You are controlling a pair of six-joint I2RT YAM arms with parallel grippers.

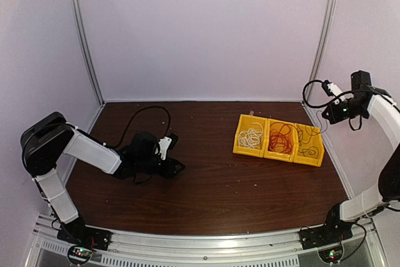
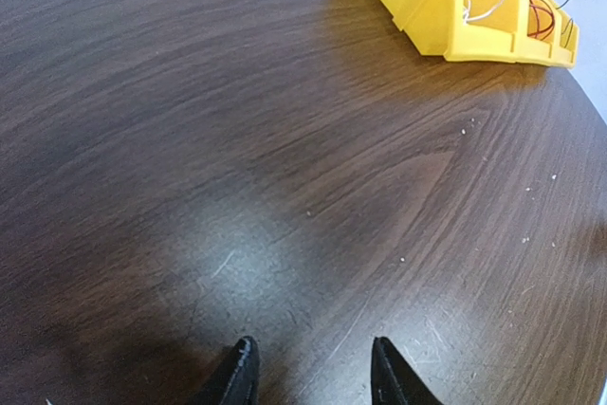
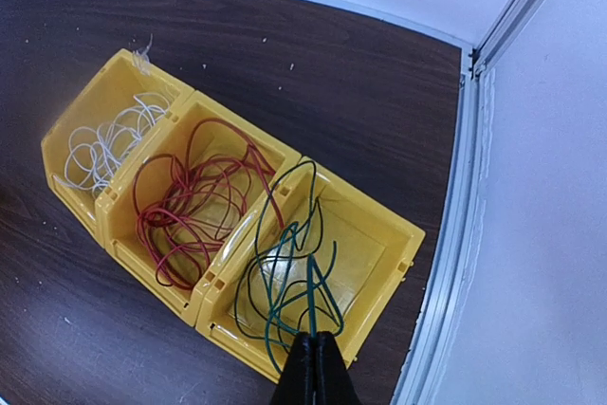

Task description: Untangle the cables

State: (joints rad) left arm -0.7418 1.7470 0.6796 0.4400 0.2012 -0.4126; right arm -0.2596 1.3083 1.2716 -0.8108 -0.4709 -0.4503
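Spanning the overhead view, the dark table (image 1: 219, 186) carries three joined yellow bins (image 3: 372, 234) right of centre, holding in turn the white cable (image 3: 104, 144), red cable (image 3: 194, 201) and green cable (image 3: 289, 272), each apart. The right gripper (image 3: 314, 343), raised at upper right, is pinched shut on a green strand; the left gripper (image 2: 313, 348) hangs half open and empty at left. Judged step: depositing the green cable; next, release it so the strand drops inside its bin.
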